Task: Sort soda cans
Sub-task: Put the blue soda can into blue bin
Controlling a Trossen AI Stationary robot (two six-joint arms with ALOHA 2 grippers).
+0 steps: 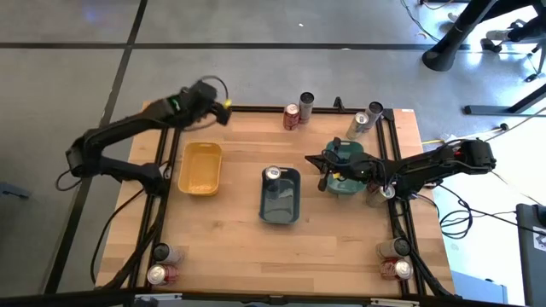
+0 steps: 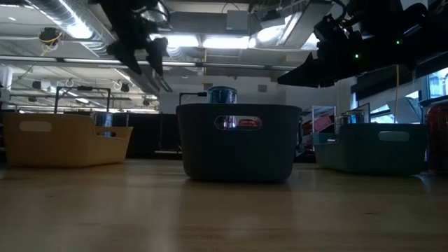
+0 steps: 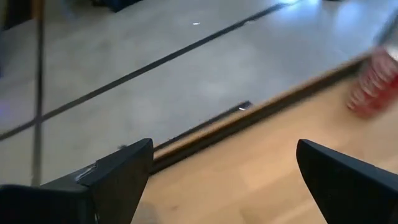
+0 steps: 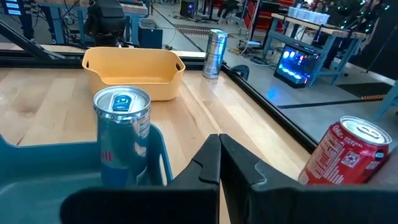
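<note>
**A:** Start with the big things. What's in front of you?

**B:** The wooden surface (image 1: pixel 230 239), with my two arms reaching in from either side. Three trays stand in a row across the middle: a yellow tray (image 1: pixel 200 168) on my left, a grey-blue tray (image 1: pixel 281 209) in the centre and a teal tray (image 1: pixel 348 153) on my right.

**A:** And the jaws?

**B:** My left jaws are released and spread wide, holding nothing. They hover at the far edge, just past the yellow tray. My right jaws are clenched on nothing and hang over the gap between the grey-blue and teal trays.

**A:** Where are the cans?

**B:** One can (image 1: pixel 273 175) stands in the grey-blue tray. The rest are loose. A red can (image 1: pixel 292 117) sits on the far edge with a dark can (image 1: pixel 307 103) just beside it, and two silver cans (image 1: pixel 358 124) stand further toward my right. More cans are grouped at both near corners (image 1: pixel 159 273).

**A:** Which would you go for?

**B:** The red one, I think. It stands upright, with its long axis vertical, and lies along the far edge to the right of my left jaws. The right arm looks nearer, but the left one is already open and sits on that edge.

**A:** Anything in the way?

**B:** The dark can crowds it on the far side, so I'd need to close in from the near side.
</note>
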